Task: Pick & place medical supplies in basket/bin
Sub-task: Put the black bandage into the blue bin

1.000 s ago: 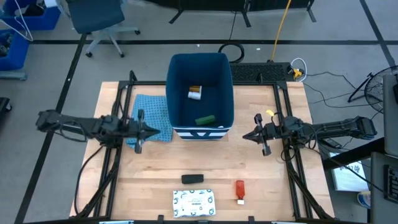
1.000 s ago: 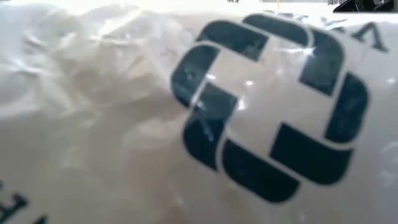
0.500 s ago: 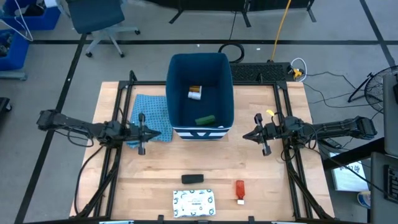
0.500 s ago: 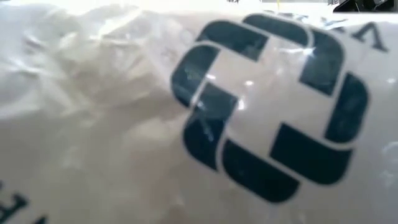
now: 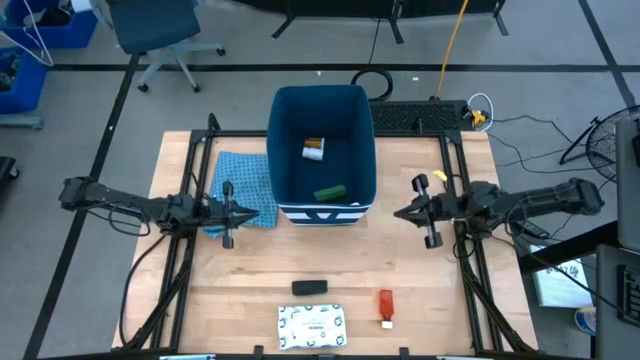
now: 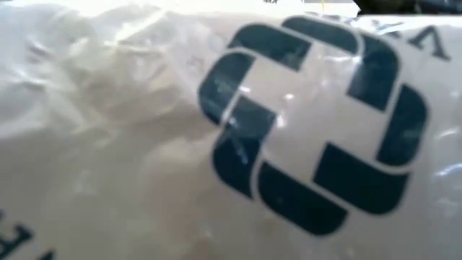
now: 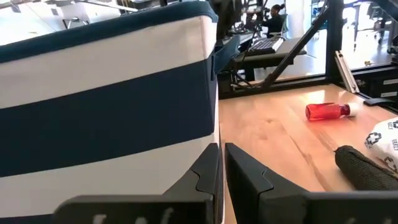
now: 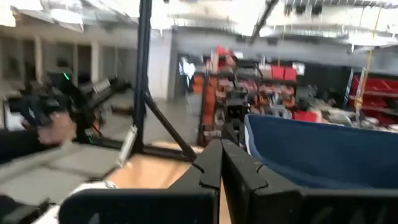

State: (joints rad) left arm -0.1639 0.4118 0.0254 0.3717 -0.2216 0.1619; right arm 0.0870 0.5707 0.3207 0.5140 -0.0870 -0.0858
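So, five supplies are counted. Two are seen inside the dark-blue bin [image 5: 321,140]: one orange pill bottle [image 5: 314,149] and one green box [image 5: 330,192]. Three are left on the wooden table [image 5: 420,290], around 6 o'clock from the bin: one black bar [image 5: 309,288], one white patterned packet [image 5: 312,325] and one red tube [image 5: 386,305] at 5 o'clock. One light blue cloth [image 5: 238,186] is spread at the bin's 9 o'clock.

The left gripper [image 5: 246,212] is held over the cloth's edge, fingers pressed together, nothing gripped. The right gripper [image 5: 400,215] is being raised at the bin's 3 o'clock, also clenched and empty.

An office chair [image 5: 160,30] is spotted on the grey floor at 11 o'clock.
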